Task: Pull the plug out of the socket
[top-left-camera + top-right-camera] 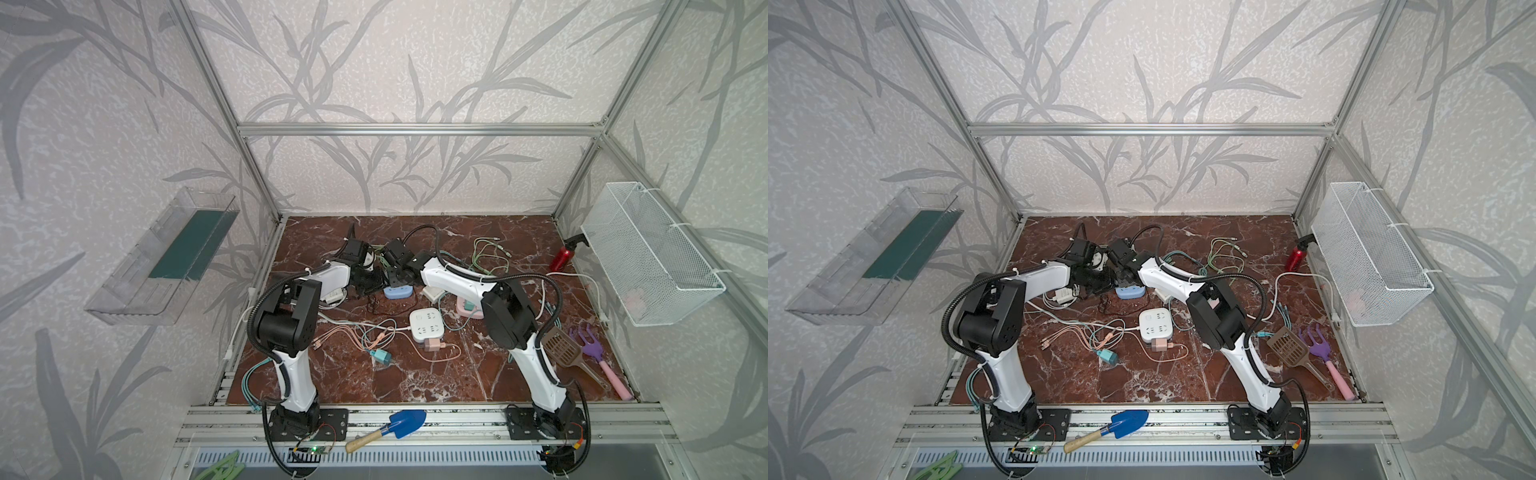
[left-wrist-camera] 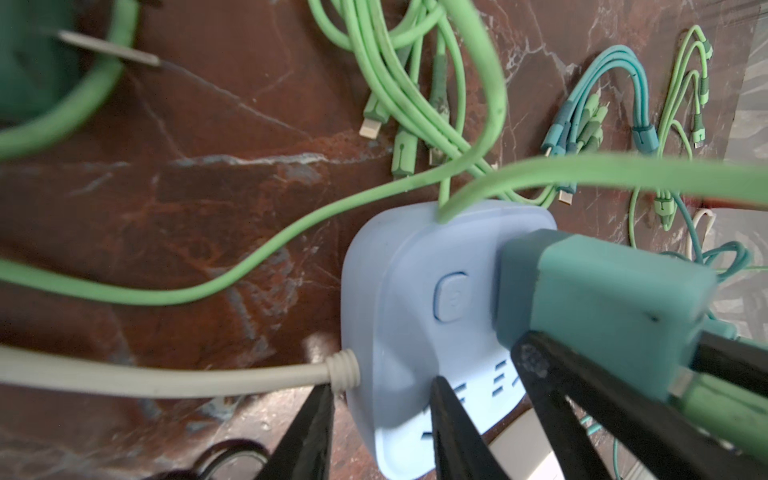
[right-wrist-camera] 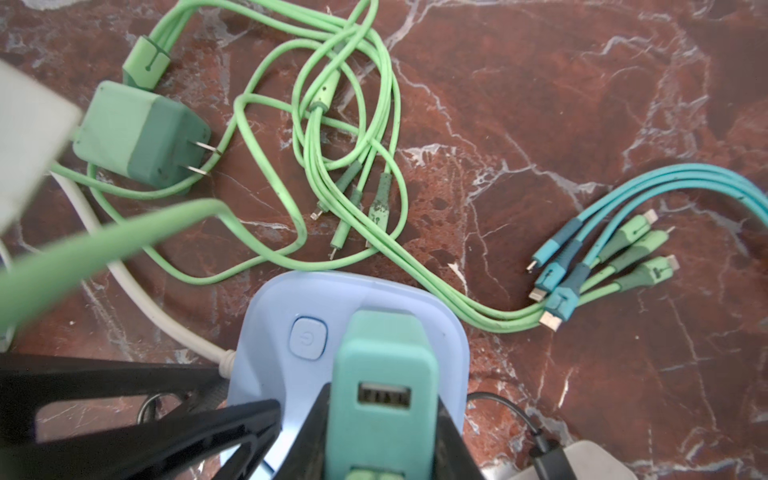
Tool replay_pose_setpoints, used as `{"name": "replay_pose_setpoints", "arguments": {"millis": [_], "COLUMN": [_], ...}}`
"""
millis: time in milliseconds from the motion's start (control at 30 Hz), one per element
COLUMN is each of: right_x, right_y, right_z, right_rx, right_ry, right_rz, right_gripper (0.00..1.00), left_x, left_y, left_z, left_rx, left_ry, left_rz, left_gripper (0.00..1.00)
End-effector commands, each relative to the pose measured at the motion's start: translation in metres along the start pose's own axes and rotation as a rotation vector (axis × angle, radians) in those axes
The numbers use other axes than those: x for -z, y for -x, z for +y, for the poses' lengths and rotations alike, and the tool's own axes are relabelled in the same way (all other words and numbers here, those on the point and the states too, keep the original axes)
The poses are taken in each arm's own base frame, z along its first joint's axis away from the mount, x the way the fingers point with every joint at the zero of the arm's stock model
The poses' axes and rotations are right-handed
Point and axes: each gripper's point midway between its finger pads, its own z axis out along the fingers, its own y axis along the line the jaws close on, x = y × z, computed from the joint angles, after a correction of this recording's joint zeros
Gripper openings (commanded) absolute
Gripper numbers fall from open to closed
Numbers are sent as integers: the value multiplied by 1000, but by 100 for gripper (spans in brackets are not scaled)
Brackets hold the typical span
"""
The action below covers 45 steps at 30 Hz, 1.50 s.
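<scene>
The blue socket (image 1: 398, 291) (image 1: 1130, 291) lies on the desk (image 1: 374, 382), in both top views just at 11 o'clock of the white cube (image 1: 426, 325) near the desk's middle. The teal plug (image 3: 382, 365) is seated flush on the socket's face, just beside the power button (image 3: 307, 336) — a USB port (image 3: 384, 394) shows on its outer end. The right gripper (image 3: 380, 419) is clenched on the plug, one black finger (image 3: 309, 432) pressed to each of two opposite sides. The left gripper (image 2: 380, 395) grasps the socket at the edge where the white cord (image 2: 166, 376) enters — one finger lies on the face, the other just outside the wall beside the cord's collar. A green cable (image 2: 174, 296) trails across the desk beside the socket. Past it a green charger (image 3: 141, 137) lies on its side, prongs bare, apart from the socket among loops of green cable; a bunch of teal and green cable ends (image 3: 602, 266) lies well apart. In a top view a red bottle (image 1: 561, 257) sits at 2 o'clock of the desk, near the wire basket (image 1: 648, 257); a scoop (image 1: 561, 349) and a rake (image 1: 590, 345) lie at 4 o'clock, and a trowel (image 1: 405, 422) rests on the rail (image 1: 457, 419) at 6 o'clock.
</scene>
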Motion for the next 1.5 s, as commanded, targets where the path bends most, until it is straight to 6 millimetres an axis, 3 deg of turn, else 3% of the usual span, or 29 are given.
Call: {"name": "replay_pose_setpoints", "arguments": {"millis": [0,67,167,467,767,900,1067,1467], "right_x": [30,20,20,19,18,19,28,12], "right_y": [2,-11,-14,-22,-25,-25,-13,-25], "right_z": [51,56,65,65,86,76,69,72], "right_rx": [32,10,21,38,84,75,115,102], "right_ry": [169,215,242,258,354,300,232,246], "right_rz": [-17,39,45,68,115,97,4,44], "right_gripper": [8,8,8,8,8,8,8,12], "left_x": [-29,-26,-21,-14,-23,-27,-42,-33], "left_y": [-38,-37,-32,-8,-16,-18,-32,-26], "left_z": [58,56,52,50,70,74,86,78], "left_rx": [67,68,69,93,93,100,151,122], "left_ry": [193,186,180,158,233,244,224,196], "left_rz": [118,109,89,28,56,67,136,93], "left_gripper": [39,39,40,43,43,40,28,32]}}
